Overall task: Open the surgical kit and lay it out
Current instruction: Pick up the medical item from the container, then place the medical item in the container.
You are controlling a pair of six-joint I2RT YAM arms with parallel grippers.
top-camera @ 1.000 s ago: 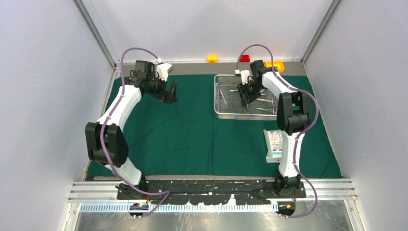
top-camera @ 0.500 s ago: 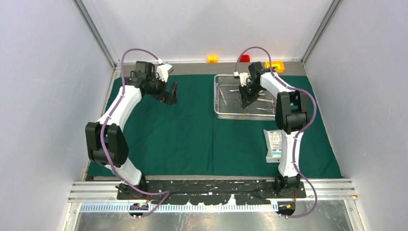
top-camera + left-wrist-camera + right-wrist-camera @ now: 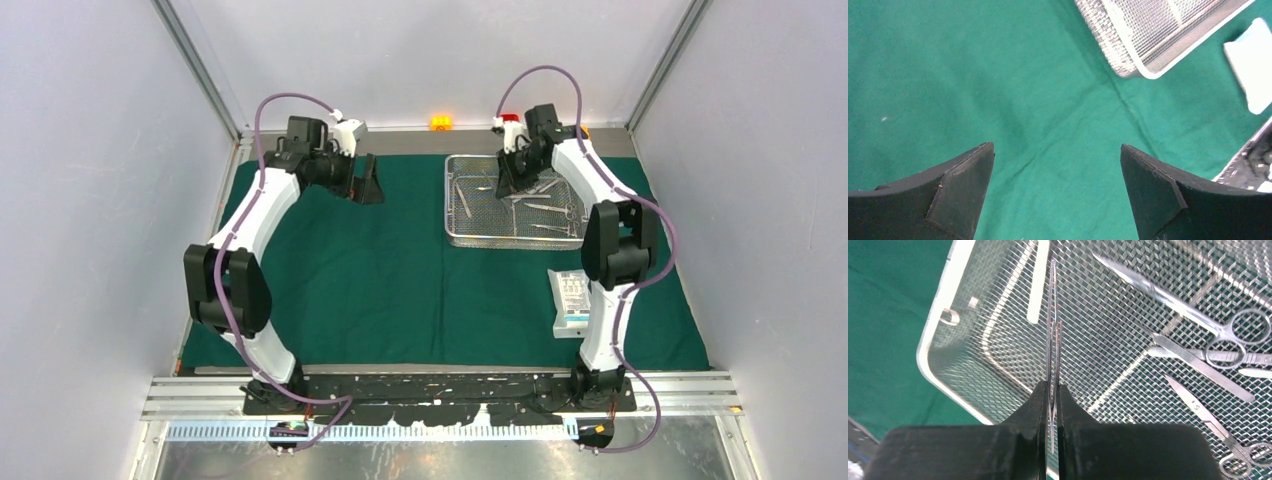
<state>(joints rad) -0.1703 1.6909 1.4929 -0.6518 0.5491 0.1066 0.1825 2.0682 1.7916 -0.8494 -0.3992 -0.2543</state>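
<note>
The dark green drape (image 3: 400, 280) lies spread over the table. The steel mesh tray (image 3: 447, 200) stands on its far right part. My right gripper (image 3: 1052, 386) hangs over the tray's far left part and is shut on slim silver tweezers (image 3: 1052, 325), which point away from the fingers above the mesh. Ring-handled forceps (image 3: 1173, 295) and similar tools lie in the tray to the right. The flat white pouch (image 3: 570, 300) rests on the drape beside the right arm. My left gripper (image 3: 1057, 150) is open over bare drape (image 3: 998, 75), left of the tray (image 3: 1148, 75).
A small orange block (image 3: 440, 122) and a red block (image 3: 510, 118) sit on the grey strip behind the drape. Grey walls close in on both sides. The arm bases stand on the black rail (image 3: 440, 390) at the near edge.
My right gripper closed on the tweezers and drew back toward the tray's far edge with them. The left arm swung a little to the right and farther back, still open.
</note>
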